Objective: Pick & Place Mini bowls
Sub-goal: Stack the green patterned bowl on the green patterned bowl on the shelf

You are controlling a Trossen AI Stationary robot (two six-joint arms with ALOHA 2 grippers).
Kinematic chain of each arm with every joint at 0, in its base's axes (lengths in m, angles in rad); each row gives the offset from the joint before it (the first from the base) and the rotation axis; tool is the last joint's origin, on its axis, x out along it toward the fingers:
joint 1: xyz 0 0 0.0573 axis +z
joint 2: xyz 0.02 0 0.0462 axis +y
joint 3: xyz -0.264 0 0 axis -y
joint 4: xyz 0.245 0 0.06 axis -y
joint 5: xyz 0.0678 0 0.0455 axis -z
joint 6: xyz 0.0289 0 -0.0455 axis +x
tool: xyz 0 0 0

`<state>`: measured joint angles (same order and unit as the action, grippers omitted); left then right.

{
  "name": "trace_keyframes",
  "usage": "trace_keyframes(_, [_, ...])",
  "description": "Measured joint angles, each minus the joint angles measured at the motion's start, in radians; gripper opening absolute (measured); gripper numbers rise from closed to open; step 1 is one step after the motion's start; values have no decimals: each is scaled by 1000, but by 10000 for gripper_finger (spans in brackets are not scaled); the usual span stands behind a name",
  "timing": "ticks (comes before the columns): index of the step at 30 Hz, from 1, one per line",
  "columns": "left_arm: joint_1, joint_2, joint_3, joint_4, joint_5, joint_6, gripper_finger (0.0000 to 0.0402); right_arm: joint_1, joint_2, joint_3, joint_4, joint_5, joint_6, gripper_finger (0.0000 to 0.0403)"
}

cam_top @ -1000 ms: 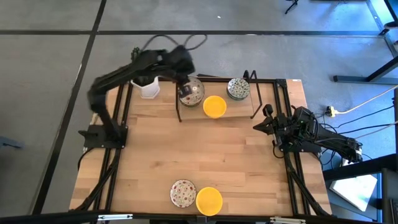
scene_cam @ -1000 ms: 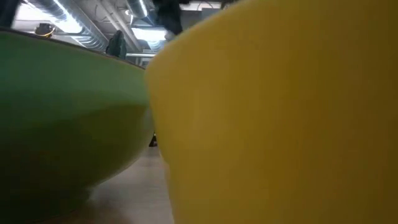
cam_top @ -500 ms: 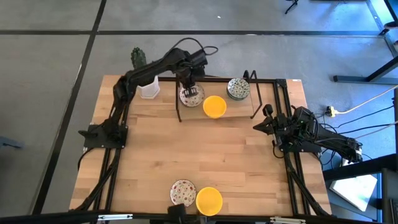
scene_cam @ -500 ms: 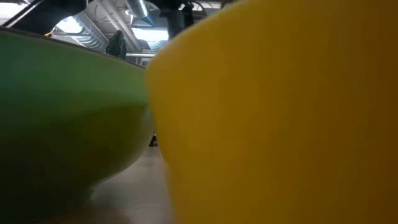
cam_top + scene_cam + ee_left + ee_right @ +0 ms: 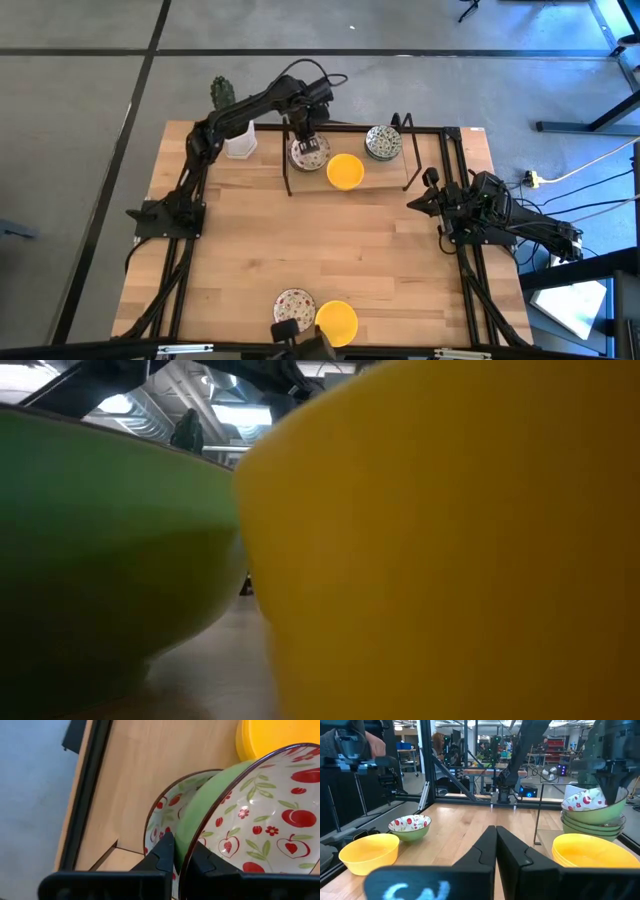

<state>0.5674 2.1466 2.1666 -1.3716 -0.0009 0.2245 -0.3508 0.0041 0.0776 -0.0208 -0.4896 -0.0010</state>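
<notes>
1. The left gripper point(image 5: 305, 138) reaches to the upper middle of the high view, its dark fingers pinched on the rim of a glossy red-speckled bowl point(image 5: 250, 825), green outside, tilted on edge
2. That bowl sits atop a nested stack of like bowls point(image 5: 593, 822) on the pale wooden table point(image 5: 330, 250)
3. Just right of the stack lies a smooth, round yellow bowl stack point(image 5: 345, 171); farther right, a grey-green patterned bowl point(image 5: 383, 142)
4. At the lower middle, a flat-looking floral bowl point(image 5: 294, 309) touches a plain yellow bowl point(image 5: 336, 322)
5. The right gripper point(image 5: 495, 851) waits at the right edge, slim fingers pressed together, holding nothing
6. A white angular pot point(image 5: 240, 144) stands upper left
</notes>
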Motion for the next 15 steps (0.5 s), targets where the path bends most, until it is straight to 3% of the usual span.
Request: trace_keyframes(15, [14,39,0,-29,20,-21,18,0,0,0,-4,-1,10,12])
